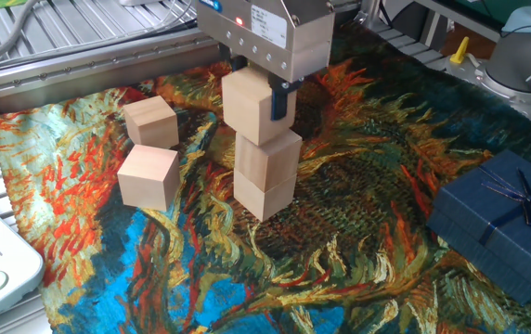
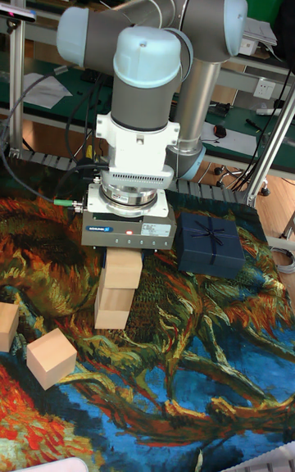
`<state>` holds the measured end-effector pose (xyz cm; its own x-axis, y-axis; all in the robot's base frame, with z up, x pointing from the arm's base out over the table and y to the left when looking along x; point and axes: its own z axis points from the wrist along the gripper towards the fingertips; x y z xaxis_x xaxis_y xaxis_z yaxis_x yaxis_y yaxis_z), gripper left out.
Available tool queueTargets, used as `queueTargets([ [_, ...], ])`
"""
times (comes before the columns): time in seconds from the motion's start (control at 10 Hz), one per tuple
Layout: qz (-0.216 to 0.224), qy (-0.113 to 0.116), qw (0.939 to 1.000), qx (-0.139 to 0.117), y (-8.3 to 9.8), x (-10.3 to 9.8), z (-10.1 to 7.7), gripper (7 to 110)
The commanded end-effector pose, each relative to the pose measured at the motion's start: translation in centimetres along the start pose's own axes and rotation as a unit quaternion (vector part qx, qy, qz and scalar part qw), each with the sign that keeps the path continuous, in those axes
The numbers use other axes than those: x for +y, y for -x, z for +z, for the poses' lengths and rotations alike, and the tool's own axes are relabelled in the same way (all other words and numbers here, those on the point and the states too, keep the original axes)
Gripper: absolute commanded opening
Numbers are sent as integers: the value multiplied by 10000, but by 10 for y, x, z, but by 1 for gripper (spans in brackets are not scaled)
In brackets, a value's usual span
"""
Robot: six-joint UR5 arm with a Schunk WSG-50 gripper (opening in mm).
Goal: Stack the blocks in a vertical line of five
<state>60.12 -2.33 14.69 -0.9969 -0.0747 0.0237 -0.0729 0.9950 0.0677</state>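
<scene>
Claw (image 1: 258, 93) pinching block (image 1: 247, 105), held just above two-block stack (image 1: 265, 172) mid-bench. Two loose blocks (image 1: 148, 148) at 9 o'clock of stack. Gift box (image 1: 502, 223) well off at 3 o'clock.

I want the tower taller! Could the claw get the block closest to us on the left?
Probably yes, later. That block sits alone on the cloth with open space above it. Right now the claw is shut on another block over the stack.
</scene>
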Motion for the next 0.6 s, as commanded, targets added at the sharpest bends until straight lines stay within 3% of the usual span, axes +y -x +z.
queueTargets([
  [0.0,198,128,9997,-8,-3,7,4,7],
  [0.5,165,7,9997,167,-17,-1,-1,7],
])
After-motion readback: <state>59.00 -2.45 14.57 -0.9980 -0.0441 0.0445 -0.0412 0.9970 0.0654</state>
